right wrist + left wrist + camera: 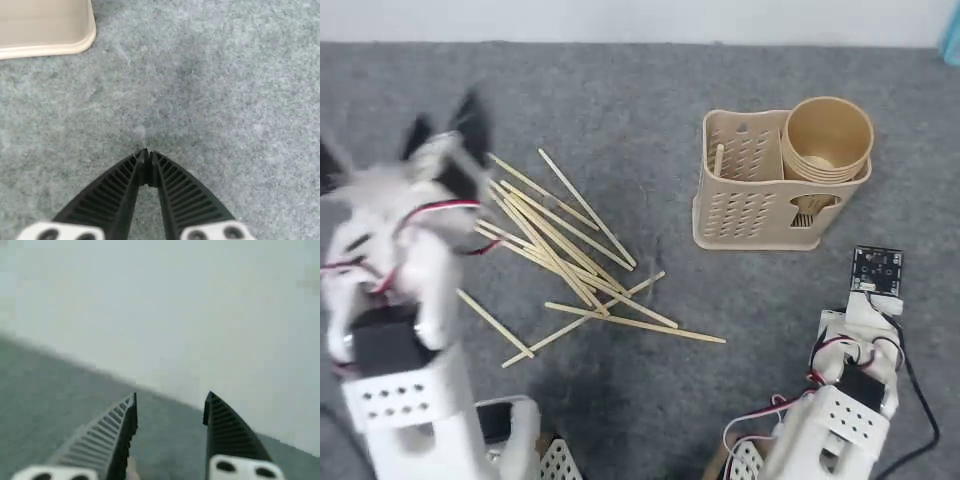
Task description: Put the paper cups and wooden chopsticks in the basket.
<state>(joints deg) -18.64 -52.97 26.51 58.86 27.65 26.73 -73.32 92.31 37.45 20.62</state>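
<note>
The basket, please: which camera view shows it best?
The high view: the whole basket stands there, both compartments visible, with paper cups stacked in one. The right wrist view catches one corner; the left wrist view faces carpet and wall.

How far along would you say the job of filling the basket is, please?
Done: the stacked paper cups sit in the basket, with one chopstick in its other compartment. In hand: nothing; the left gripper is open, the right gripper shut on nothing. Left: the pile of chopsticks on the carpet.
</note>
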